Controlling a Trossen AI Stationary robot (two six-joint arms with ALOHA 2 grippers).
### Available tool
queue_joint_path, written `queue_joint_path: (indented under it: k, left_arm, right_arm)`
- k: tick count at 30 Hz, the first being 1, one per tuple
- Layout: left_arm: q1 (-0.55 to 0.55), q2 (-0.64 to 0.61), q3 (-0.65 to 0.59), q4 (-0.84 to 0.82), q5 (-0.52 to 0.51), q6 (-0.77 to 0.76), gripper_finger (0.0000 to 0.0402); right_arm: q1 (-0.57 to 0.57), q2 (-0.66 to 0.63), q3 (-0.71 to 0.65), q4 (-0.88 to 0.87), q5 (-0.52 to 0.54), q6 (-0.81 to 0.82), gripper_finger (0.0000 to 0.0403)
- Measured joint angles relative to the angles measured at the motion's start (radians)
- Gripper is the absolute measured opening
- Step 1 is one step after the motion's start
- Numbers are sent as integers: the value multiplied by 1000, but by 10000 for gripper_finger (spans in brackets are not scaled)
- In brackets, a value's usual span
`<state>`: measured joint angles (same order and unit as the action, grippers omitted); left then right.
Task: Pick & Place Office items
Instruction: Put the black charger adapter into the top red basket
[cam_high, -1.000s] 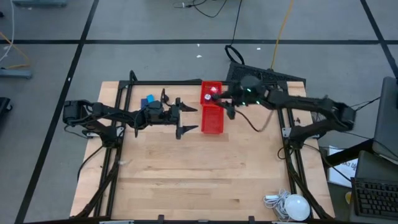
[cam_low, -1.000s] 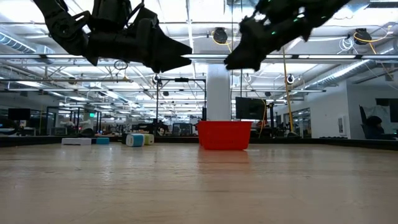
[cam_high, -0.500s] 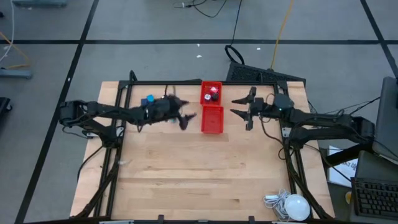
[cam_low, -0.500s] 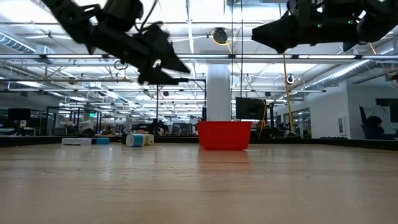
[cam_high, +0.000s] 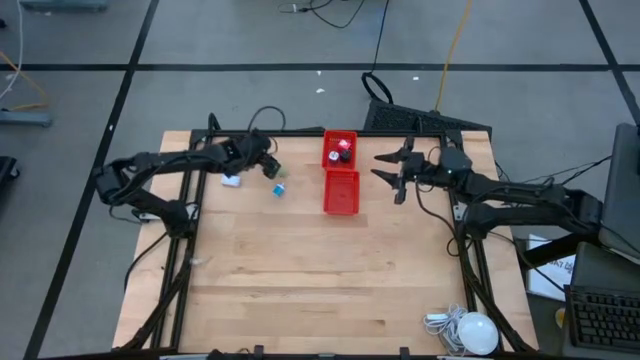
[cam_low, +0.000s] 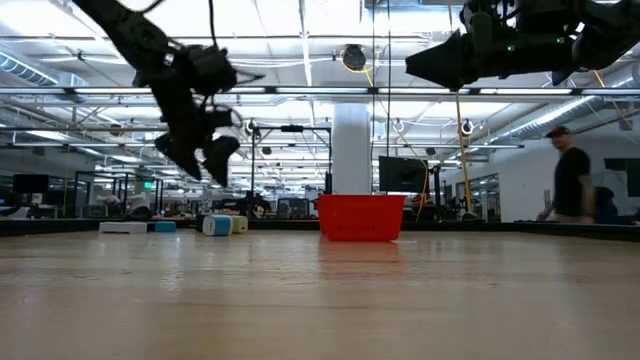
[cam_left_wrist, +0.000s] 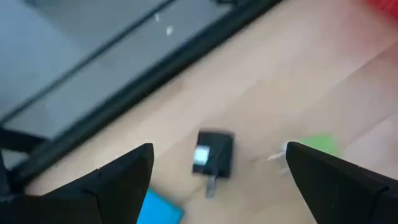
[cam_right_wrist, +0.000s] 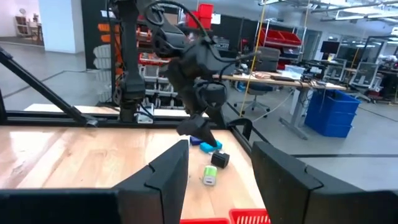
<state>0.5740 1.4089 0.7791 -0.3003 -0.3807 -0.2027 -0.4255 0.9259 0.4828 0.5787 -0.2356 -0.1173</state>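
Note:
Several tiny office items lie on the table left of the red tray (cam_high: 340, 190): a black piece (cam_left_wrist: 214, 155), a green one (cam_left_wrist: 317, 146) (cam_high: 278, 188) and a blue one (cam_left_wrist: 158, 208) (cam_high: 232, 180). More small pieces (cam_high: 342, 150), red and white among them, sit in the tray's far compartment. My left gripper (cam_high: 262, 160) (cam_left_wrist: 219, 148) hovers open above the loose items, fingers pointing down, the black piece below the gap. My right gripper (cam_high: 378, 167) (cam_right_wrist: 221, 149) hangs open in the air right of the tray.
A white round lamp with a cord (cam_high: 470, 330) lies at the table's near right corner. Black frame rails (cam_high: 190, 220) run along the table's left and right sides. A person (cam_low: 570, 185) walks in the room beyond. Bare wood fills the near half of the table.
My left gripper has swung from beside the tray toward the table's far left, tipped its fingers downward and dropped lower over the loose items. My right gripper has pulled back from over the tray toward the table's right, then held still.

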Motion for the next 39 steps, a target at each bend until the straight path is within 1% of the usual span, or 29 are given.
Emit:
queue_joint_path:
  k: [4, 7, 10, 12, 15, 18, 24, 27, 34, 39]
  left_arm:
    - [89, -1, -54, 67, 127, 40, 365]
    - [120, 9, -103, 143, 176, 43, 365]
    - [133, 27, -141, 212, 180, 43, 365]
    - [133, 50, -155, 220, 179, 43, 365]
    - [132, 80, -156, 232, 178, 43, 365]
    - [132, 116, -156, 247, 152, 43, 365]
    - [131, 184, -156, 350, 155, 42, 360]
    - [131, 212, -155, 377, 176, 37, 336]
    - [125, 230, -152, 384, 191, 37, 241]
    - [103, 232, -152, 387, 177, 89, 193]
  right_arm:
    - [0, 9, 0, 1, -1, 0, 164]
    - [0, 10, 0, 2, -1, 0, 164]
    - [0, 10, 0, 16, -1, 0, 164]
    - [0, 10, 0, 16, -1, 0, 164]
    - [0, 10, 0, 16, -1, 0, 164]
    - [0, 10, 0, 15, -1, 0, 164]
    - [0, 10, 0, 15, -2, 0, 164]
    - [0, 10, 0, 8, -2, 0, 164]
    - [0, 10, 0, 8, -2, 0, 164]
    - [0, 10, 0, 7, -2, 0, 164]
